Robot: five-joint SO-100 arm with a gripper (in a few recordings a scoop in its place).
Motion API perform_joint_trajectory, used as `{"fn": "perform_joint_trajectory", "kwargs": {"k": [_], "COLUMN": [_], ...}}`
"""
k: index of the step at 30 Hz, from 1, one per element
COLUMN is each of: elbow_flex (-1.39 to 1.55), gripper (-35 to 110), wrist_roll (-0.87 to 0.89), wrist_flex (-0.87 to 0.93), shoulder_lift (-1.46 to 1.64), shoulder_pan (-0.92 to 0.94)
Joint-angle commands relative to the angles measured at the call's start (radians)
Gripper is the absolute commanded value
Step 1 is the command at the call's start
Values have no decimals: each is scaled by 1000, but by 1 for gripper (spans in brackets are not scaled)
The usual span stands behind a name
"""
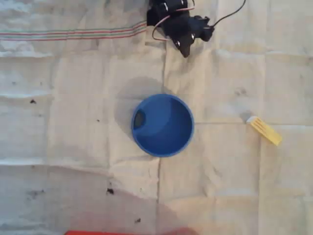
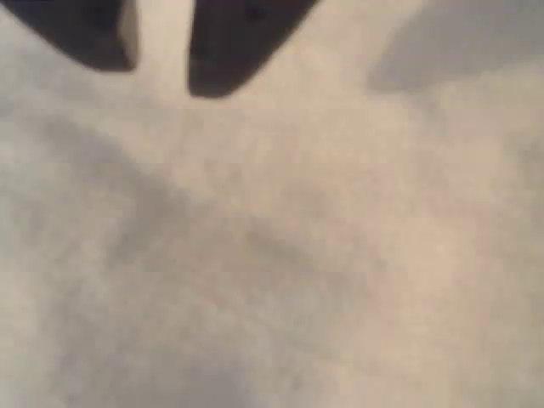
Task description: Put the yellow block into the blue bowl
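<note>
The blue bowl (image 1: 163, 125) stands upright in the middle of the cloth in the overhead view, with a dark patch on its inner left wall. The yellow block (image 1: 264, 130) lies flat on the cloth well to the right of the bowl, its paler end pointing up-left. My black gripper (image 1: 186, 51) hangs at the top edge, above the bowl and far from the block. In the blurred wrist view the gripper (image 2: 164, 76) shows two dark fingers (image 2: 225, 51) with a narrow strip of bare cloth between them and nothing held.
A creased pale cloth (image 1: 73, 147) covers the table, with a red-and-green stripe (image 1: 73, 34) at the upper left and a few dark specks. A red edge (image 1: 122, 232) shows at the bottom border. Cables (image 1: 230, 12) trail from the arm at the top.
</note>
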Motion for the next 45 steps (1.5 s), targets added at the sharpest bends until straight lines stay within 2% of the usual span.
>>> {"fn": "perform_joint_trajectory", "kwargs": {"k": [1, 30, 40, 45], "elbow_flex": [57, 34, -183, -316], "gripper": [0, 0, 0, 0], "wrist_roll": [2, -2, -44, -106], "wrist_flex": [-14, -20, -21, -23], "shoulder_lift": [120, 120, 107, -81], "shoulder_pan": [0, 0, -6, -43]}}
